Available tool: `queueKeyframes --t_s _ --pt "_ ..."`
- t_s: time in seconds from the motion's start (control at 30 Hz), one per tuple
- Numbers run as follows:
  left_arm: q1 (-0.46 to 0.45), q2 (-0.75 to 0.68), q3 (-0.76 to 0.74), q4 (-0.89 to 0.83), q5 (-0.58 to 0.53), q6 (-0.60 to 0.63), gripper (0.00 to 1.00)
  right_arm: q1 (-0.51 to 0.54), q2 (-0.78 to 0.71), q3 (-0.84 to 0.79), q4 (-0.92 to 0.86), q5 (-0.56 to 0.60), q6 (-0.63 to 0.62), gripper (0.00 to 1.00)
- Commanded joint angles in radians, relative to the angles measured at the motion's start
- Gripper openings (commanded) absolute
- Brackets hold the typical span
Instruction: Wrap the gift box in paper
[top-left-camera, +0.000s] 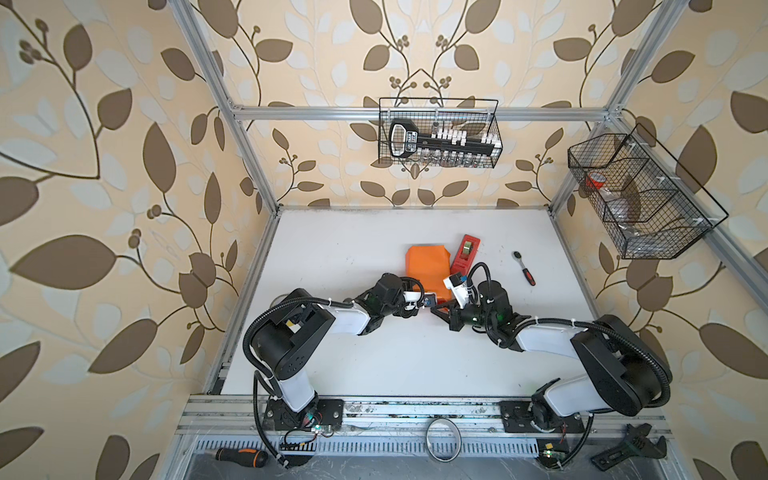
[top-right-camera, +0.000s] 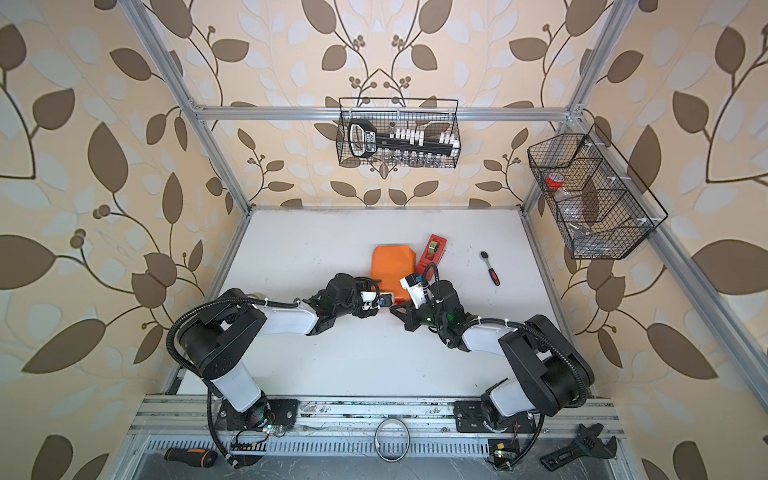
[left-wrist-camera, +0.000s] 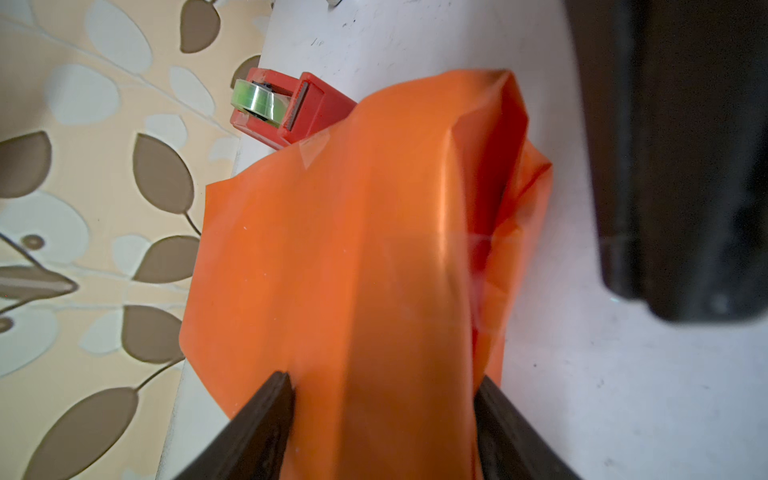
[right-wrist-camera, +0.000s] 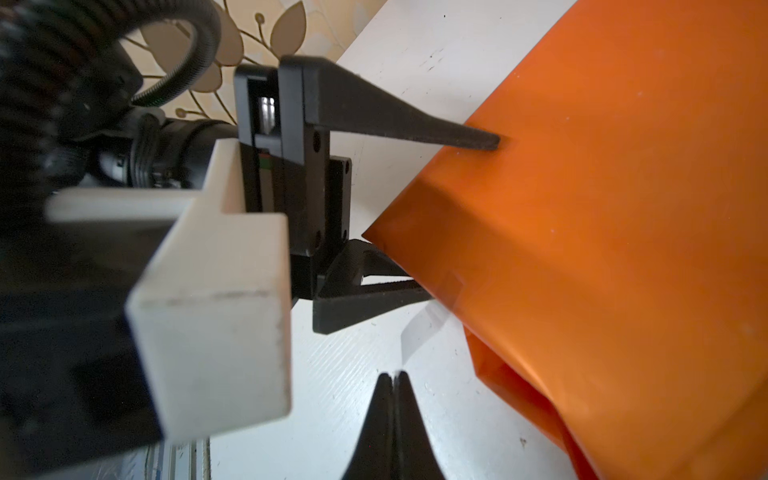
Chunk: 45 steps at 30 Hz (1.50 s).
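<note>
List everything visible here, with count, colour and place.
paper: one, orange, around a flat parcel, table middle
tape dispenser: one, red, beside the paper
tape strip: one, clear, paper's edge
ratchet: one, black-red, table right
wire baskets: two, black, on the frame
socket set: one, black-white, back basket
screwdriver: one, black-orange, front ledge
adjustable wrench: one, black, front ledge
ring: one, silvery, front rail
left tool: one, black, clamping the paper
right tool: one, black, shut, near strip

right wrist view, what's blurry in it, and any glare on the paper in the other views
Right wrist view: the white bracket up close is blurred, the paper sharper. Left wrist view: a glare streak runs down the paper, which blurs near the fingers; the tape dispenser is fairly crisp. In both top views: even light, no glare on the paper.
</note>
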Motion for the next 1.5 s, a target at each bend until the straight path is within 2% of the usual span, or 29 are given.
queueKeyframes --t_s 0.0,1.47 --pt "0.018 0.045 -0.009 -0.169 -0.022 0.021 0.67 0.003 0.017 -0.016 0.03 -0.019 -0.004 0.0" --pt "0.018 0.045 -0.004 -0.176 -0.019 0.018 0.67 -0.028 0.108 0.017 0.071 0.075 0.081 0.0"
